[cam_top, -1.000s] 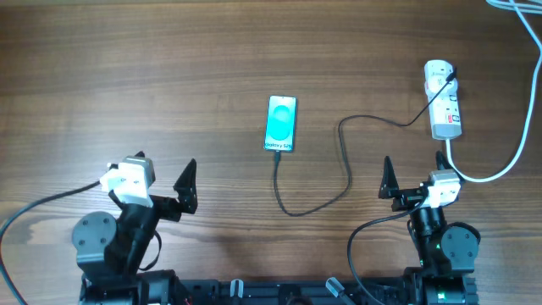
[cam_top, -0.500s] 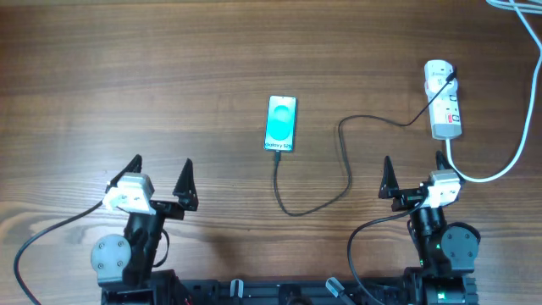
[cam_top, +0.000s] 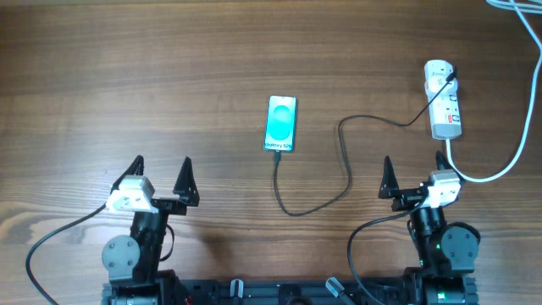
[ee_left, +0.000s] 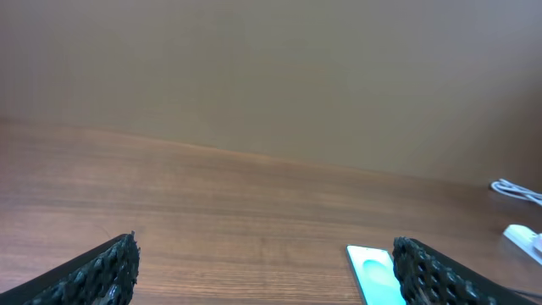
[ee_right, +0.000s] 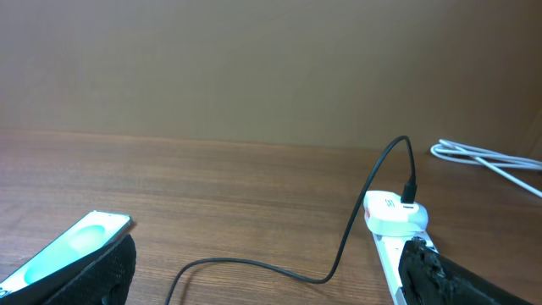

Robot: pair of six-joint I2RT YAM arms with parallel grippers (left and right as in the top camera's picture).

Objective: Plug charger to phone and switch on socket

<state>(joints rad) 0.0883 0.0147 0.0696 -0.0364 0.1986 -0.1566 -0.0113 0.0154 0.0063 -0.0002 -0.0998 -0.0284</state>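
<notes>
Left gripper (cam_top: 161,174) and right gripper (cam_top: 413,169): both spread wide, empty.
The charger (cam_top: 345,161) loops from the phone (cam_top: 281,124) at centre to the socket (cam_top: 443,100) at 2 o'clock; the white cord (cam_top: 508,165) passes near the right gripper.

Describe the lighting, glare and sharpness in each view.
Overhead: even light, sharp wood grain, no harsh shadows; the phone screen glows brightly, its text too small to read. Left wrist: soft, flat light; the left end effector shows as a near-black silhouette. Right wrist: the phone screen blooms pale; the socket looks fairly crisp.
</notes>
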